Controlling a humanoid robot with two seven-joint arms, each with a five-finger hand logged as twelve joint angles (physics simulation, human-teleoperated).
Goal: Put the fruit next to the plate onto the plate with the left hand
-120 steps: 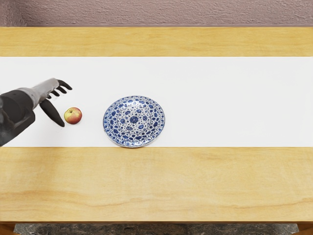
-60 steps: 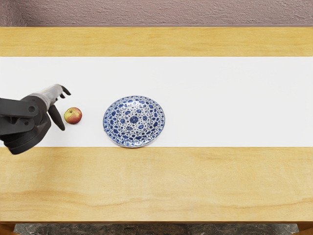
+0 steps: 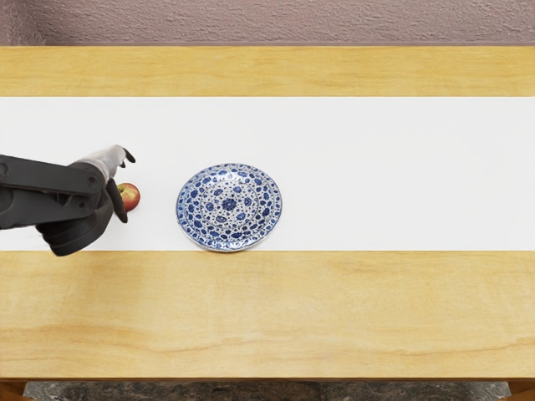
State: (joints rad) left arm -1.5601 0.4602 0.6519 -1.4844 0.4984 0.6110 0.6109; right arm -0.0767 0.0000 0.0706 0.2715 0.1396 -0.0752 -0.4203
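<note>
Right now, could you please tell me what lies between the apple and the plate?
Nothing stands there: in the head view, only a bare stretch of the white runner separates the apple from the plate.

White runner [image 3: 376, 167] across a wooden table [image 3: 267, 309].

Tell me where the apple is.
Head view, left side: the apple lies on the white runner, apart from the plate to its right, its left edge hidden behind the left hand.
</note>
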